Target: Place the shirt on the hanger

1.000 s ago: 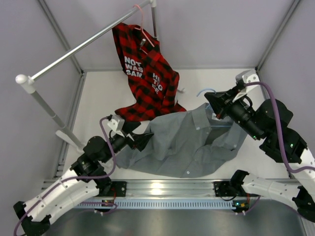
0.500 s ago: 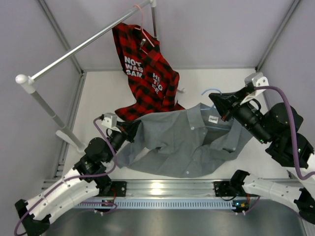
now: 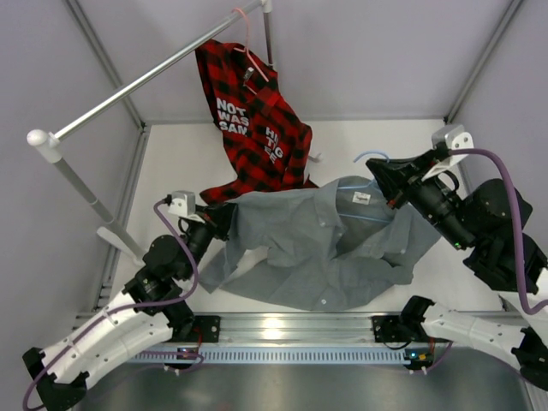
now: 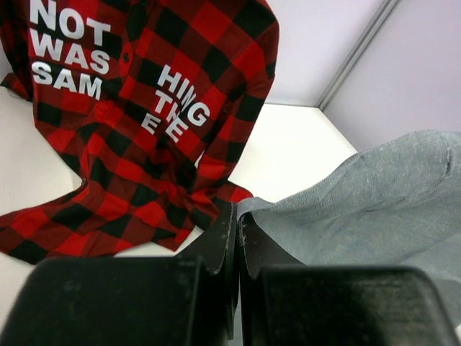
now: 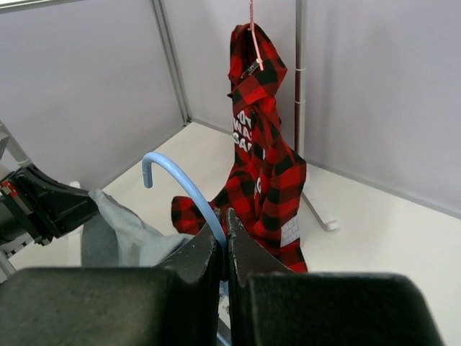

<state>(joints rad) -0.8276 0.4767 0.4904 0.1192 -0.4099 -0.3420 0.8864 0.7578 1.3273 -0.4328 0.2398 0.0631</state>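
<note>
The grey shirt (image 3: 321, 240) hangs stretched between both arms above the table, its lower hem trailing on the surface. My left gripper (image 3: 224, 218) is shut on the shirt's left edge; in the left wrist view the grey cloth (image 4: 374, 194) runs out of the closed jaws of that gripper (image 4: 238, 215). The light-blue hanger (image 3: 370, 157) sits inside the collar, with only its hook and strips above and under the label showing. My right gripper (image 3: 385, 175) is shut on the hanger's neck, and in the right wrist view the blue hook (image 5: 176, 180) rises out of this gripper (image 5: 224, 220).
A red-and-black plaid shirt (image 3: 253, 120) hangs on a pink hanger (image 3: 250, 47) from the metal rail (image 3: 145, 79) at the back, its tail on the table beside my left gripper. The rack's post (image 3: 81, 184) stands at left. Grey walls enclose the table.
The left gripper closed on the shirt's left edge and pulled it left and back. The right gripper kept hold of the hanger and barely moved.
</note>
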